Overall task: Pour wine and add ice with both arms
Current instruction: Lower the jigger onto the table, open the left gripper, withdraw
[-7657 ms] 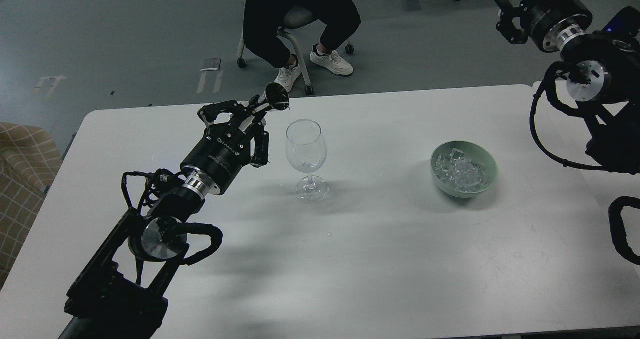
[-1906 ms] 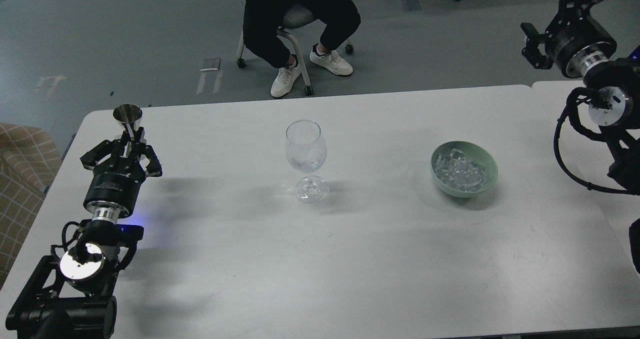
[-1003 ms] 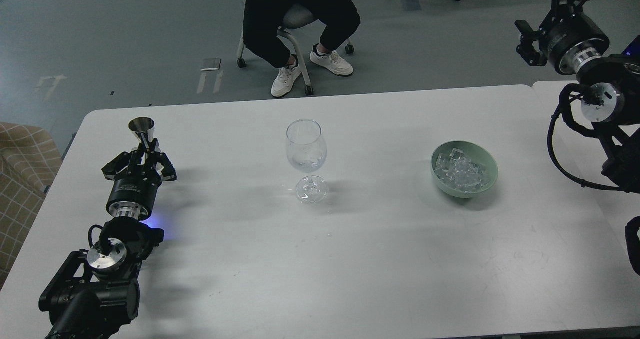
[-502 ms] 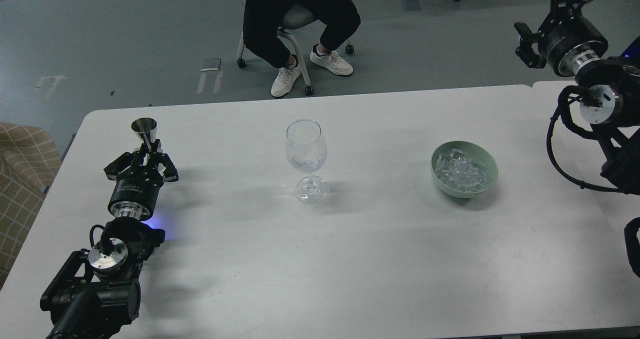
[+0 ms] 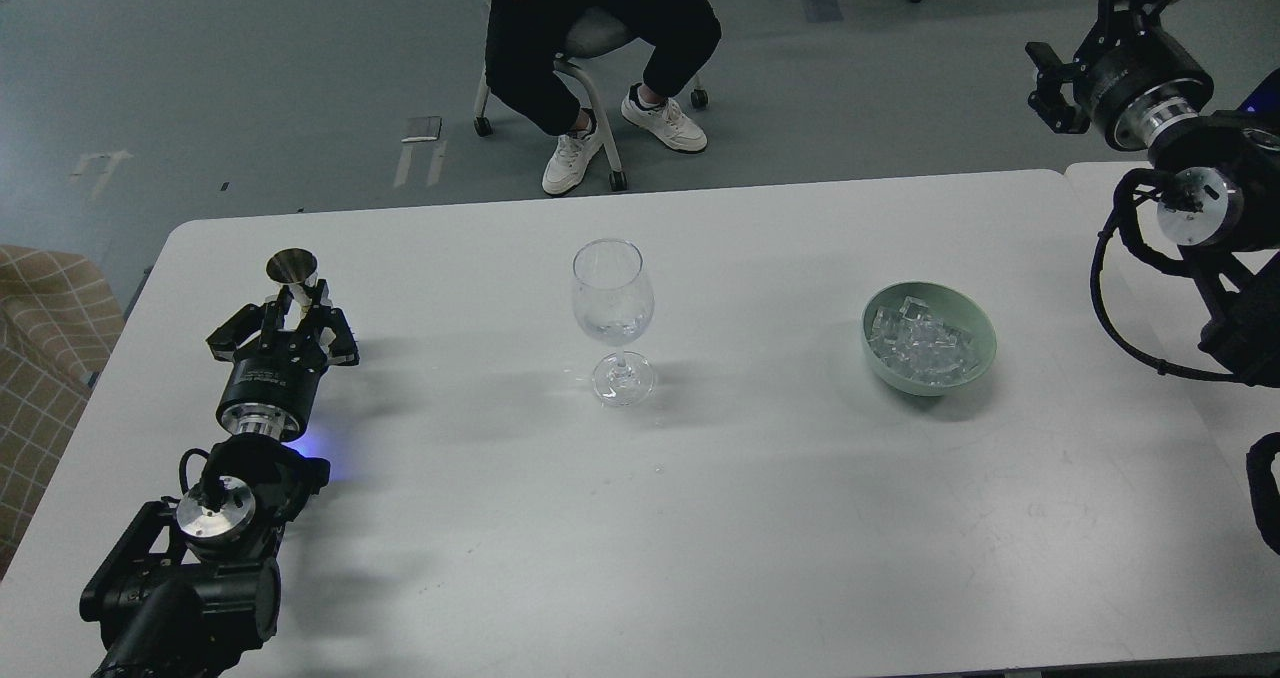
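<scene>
My left hand point(image 5: 290, 310) grips a small steel jigger cup point(image 5: 291, 268) upright near the white tabletop's point(image 5: 700, 518) left edge. My right hand point(image 5: 1075, 68) hovers off the far right corner; it is wide open. The clear stemmed wine glass point(image 5: 613, 318) holds a little colourless wine point(image 5: 612, 330); clear ice cubes point(image 5: 920, 343) fill the green bowl point(image 5: 975, 358).

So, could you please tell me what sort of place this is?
Probably a robotics lab or office: a plain white table on grey floor, and a seated person in black on a wheeled chair.

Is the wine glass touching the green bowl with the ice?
Apart. The head view shows bare table between the wine glass and the green bowl.
</scene>
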